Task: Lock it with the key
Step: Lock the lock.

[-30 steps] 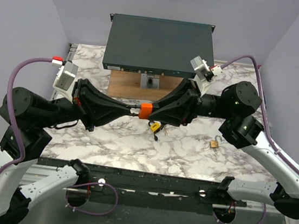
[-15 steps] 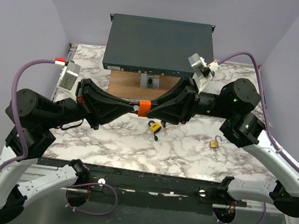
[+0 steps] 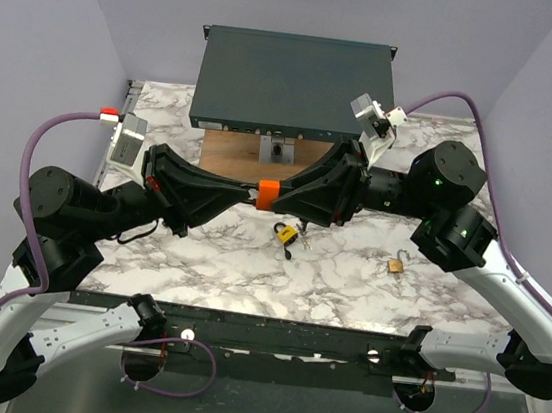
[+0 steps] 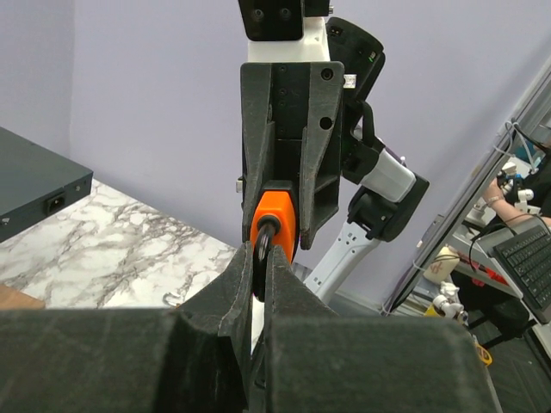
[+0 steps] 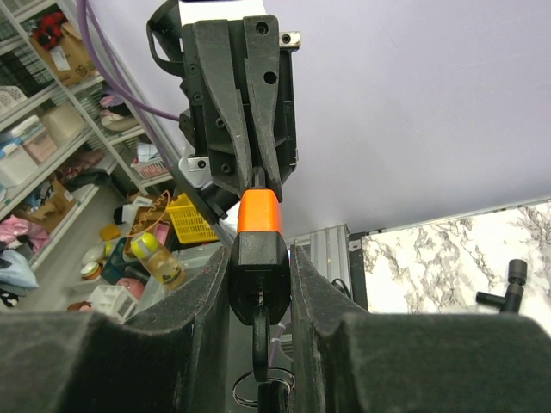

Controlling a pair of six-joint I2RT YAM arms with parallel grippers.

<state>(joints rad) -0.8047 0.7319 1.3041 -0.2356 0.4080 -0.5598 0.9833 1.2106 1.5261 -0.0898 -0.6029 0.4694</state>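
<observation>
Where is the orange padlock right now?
In the top view the orange padlock is in the air over the middle of the table, pinched between the left claw and right claw, just above and behind the yellow padlock.

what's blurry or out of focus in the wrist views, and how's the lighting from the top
Left wrist: left fingers a dark blur, the orange padlock crisp. Right wrist: right fingers soft, shelves hazy. Top external: even light, sharp, soft shadows on the table.

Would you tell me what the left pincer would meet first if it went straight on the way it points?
The orange padlock right at its tips, then the right pincer facing it tip to tip.
</observation>
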